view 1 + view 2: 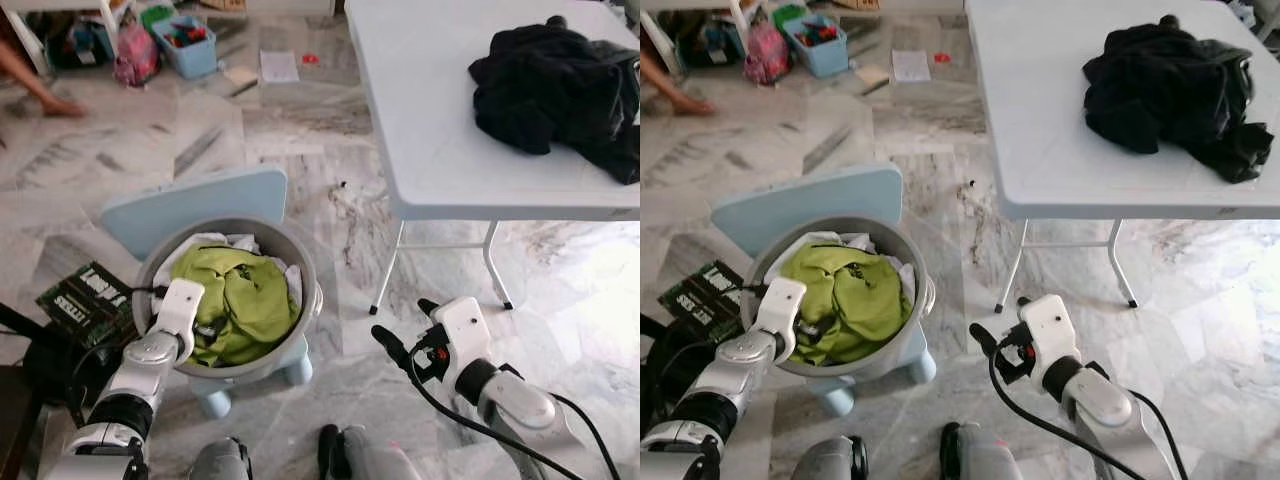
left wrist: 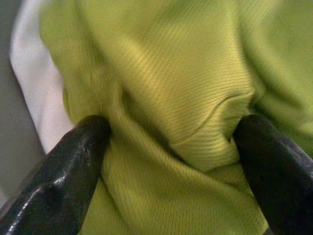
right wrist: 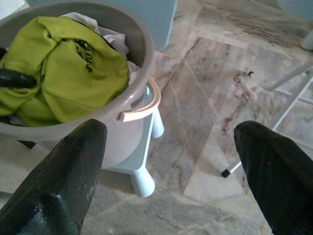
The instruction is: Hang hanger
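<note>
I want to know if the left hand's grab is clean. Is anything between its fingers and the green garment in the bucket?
Nothing visible stands between them. The left hand is down in the grey bucket, its open fingers pressed against the green garment, a fold of cloth bulging between them. No hanger can be made out.

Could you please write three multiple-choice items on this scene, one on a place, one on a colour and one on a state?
1. Where does the dark heap of clothing lie?
A. on the white table
B. in the grey bucket
C. on the floor

2. What colour is the garment on top in the bucket?
A. red
B. lime green
C. black

3. How do the left gripper's fingers stand?
A. shut tight on a hanger
B. folded away
C. spread, pressed into the green fabric

Answers: 1 A, the heap sits on the tabletop; 2 B, both eye views show it lime green; 3 C, the left wrist view shows both fingers apart with cloth between them.
</note>
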